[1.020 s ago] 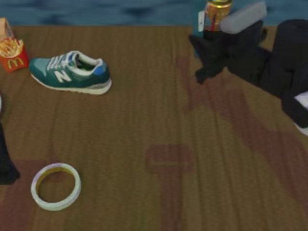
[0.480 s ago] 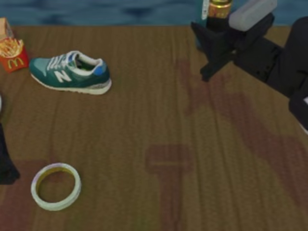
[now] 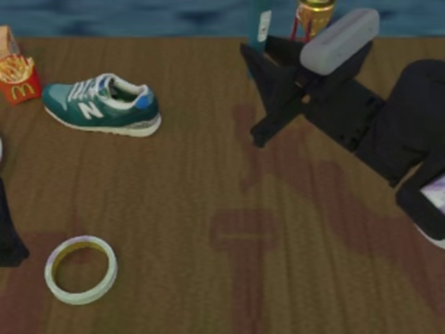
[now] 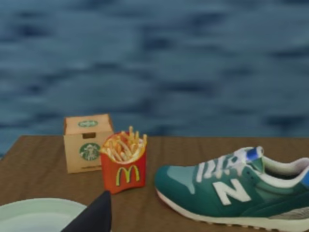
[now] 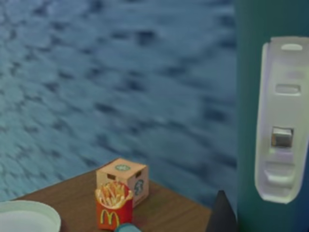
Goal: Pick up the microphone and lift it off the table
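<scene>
The microphone, slim and teal with a white switch patch, hangs above the far right part of the table. My right gripper is shut on it. In the right wrist view the microphone fills the edge of the picture, upright, with one dark fingertip beside it. Its rounded head does not show. My left gripper stays parked at the table's left edge.
A teal sneaker lies at the back left, with a red fries carton, a small brown box and a pale plate near it. A tape ring lies front left. A gold trophy stands at the far edge.
My right gripper has risen and swung left with the microphone, away from the trophy. The left arm has not moved.
</scene>
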### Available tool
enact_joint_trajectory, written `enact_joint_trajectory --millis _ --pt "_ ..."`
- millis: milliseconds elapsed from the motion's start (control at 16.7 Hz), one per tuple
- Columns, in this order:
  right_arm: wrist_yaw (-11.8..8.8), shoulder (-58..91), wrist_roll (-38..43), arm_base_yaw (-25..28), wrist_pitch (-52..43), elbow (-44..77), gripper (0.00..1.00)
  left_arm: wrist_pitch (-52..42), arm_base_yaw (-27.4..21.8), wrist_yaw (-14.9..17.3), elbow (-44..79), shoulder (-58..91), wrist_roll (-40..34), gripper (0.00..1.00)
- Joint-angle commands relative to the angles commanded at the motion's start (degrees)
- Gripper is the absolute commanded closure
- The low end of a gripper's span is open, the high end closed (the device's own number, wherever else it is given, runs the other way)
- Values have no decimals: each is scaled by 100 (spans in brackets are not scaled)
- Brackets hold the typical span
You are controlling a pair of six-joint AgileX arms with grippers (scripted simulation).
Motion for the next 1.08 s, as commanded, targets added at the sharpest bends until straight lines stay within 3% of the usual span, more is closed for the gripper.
enact_joint_trajectory --millis 120,780,900,1080 --pt "151 -92 19 157 88 -76 100 0 0 0 0 0 0 0" --pt "154 -95 19 160 90 -78 100 4 -3 8 7 8 1 0" --pt "154 -95 19 160 90 -78 100 98 -67 171 165 196 21 0" --pt "154 -95 19 160 90 -78 100 414 -270 717 699 936 97 0"
